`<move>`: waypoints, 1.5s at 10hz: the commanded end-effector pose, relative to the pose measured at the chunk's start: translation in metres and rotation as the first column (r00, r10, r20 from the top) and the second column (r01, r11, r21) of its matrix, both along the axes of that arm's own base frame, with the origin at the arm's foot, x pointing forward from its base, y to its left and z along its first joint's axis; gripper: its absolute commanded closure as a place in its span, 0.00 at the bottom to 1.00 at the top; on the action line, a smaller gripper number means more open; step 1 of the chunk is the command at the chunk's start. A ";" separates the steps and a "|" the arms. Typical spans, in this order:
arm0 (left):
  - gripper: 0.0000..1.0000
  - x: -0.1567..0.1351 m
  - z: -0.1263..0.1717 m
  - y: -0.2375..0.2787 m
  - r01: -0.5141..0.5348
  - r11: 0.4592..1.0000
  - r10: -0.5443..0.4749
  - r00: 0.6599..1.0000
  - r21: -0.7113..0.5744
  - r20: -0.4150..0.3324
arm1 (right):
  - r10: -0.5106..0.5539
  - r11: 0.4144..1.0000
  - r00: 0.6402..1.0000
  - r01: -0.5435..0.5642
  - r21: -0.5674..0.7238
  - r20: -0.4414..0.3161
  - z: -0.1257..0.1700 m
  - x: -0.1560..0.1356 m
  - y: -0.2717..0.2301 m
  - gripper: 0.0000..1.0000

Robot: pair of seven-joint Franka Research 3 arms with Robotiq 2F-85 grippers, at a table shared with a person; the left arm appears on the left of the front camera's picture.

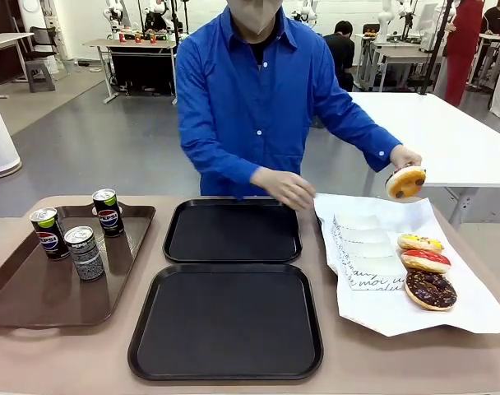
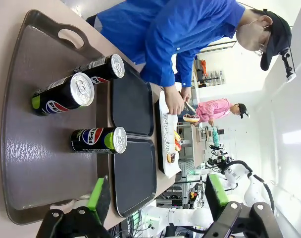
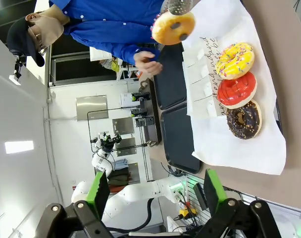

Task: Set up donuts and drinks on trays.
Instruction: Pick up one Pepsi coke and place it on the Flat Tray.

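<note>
- Beige table (image 1: 61,362), with a person in a blue shirt (image 1: 250,90) standing at the far side, leaning in slightly.
- At the robot's left, a long brown tray (image 1: 28,304) with a handle slot at its end.
- In the middle, one behind the other, the near tray (image 1: 225,321) and the far tray (image 1: 232,231), both black.
- At the right, a white paper sheet (image 1: 447,317) bearing a row of paper holders (image 1: 365,251) with black script.
- Bent arm and palm-down right hand (image 1: 284,188), fingers loosely curled, over the far tray's far right corner; contact impossible to tell.
- Outstretched arm and left hand (image 1: 405,156), pinching a golden donut (image 1: 405,183) with metal tongs from above, on edge, in the air over the sheet's far end.
- Wide-open left gripper (image 2: 158,196), nothing between its green pads, aimed along the brown tray.
- Equally spread right gripper (image 3: 156,193), grasping nothing, aimed toward the sheet.
- Upright on the brown tray's far part, three cans (image 1: 108,212); nearest, the grey-patterned can (image 1: 85,253).
- In a touching row beside the holders: yellow donut (image 1: 420,243) farthest, red donut (image 1: 425,261) in the middle, chocolate donut (image 1: 430,289) nearest.
</note>
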State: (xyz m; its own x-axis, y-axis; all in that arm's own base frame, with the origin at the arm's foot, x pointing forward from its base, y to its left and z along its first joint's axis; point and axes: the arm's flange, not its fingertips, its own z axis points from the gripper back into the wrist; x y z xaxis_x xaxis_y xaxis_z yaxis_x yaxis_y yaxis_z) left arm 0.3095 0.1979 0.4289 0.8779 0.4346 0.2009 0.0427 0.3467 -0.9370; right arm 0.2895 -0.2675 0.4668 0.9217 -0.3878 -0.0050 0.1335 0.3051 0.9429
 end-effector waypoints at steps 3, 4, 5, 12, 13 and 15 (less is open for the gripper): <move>0.00 0.019 0.069 -0.032 0.069 0.977 -0.080 0.996 0.203 0.046 | -0.006 1.000 1.000 0.006 0.019 0.012 -0.001 -0.001 0.001 0.00; 0.00 0.028 0.094 -0.050 0.089 0.943 -0.109 0.993 0.320 0.046 | -0.006 1.000 1.000 0.006 0.019 0.012 -0.001 -0.001 0.001 0.00; 0.00 0.039 0.113 -0.071 0.128 0.886 -0.153 0.988 0.447 0.019 | -0.006 1.000 1.000 0.006 0.019 0.012 -0.001 -0.001 0.001 0.00; 0.00 0.094 0.078 -0.250 0.326 0.313 -0.196 0.941 0.892 -0.275 | -0.006 1.000 1.000 0.006 0.019 0.012 -0.001 -0.001 0.001 0.00; 0.00 0.096 0.065 -0.258 0.355 0.266 -0.184 0.931 0.896 -0.314 | -0.006 1.000 1.000 0.006 0.019 0.012 -0.001 -0.001 0.001 0.00; 0.00 0.104 0.049 -0.267 0.421 0.229 -0.184 0.904 0.878 -0.386 | -0.006 1.000 1.000 0.006 0.019 0.012 -0.001 -0.001 0.001 0.00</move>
State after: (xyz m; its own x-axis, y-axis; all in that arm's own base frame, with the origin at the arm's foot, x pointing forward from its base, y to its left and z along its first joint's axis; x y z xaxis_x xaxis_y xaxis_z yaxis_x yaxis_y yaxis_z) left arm 0.4078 -0.0694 0.4748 0.9551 -0.2633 0.1360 0.2634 0.9645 0.0178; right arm 0.2887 -0.2680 0.4661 0.9209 -0.3898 -0.0073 0.1356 0.3029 0.9433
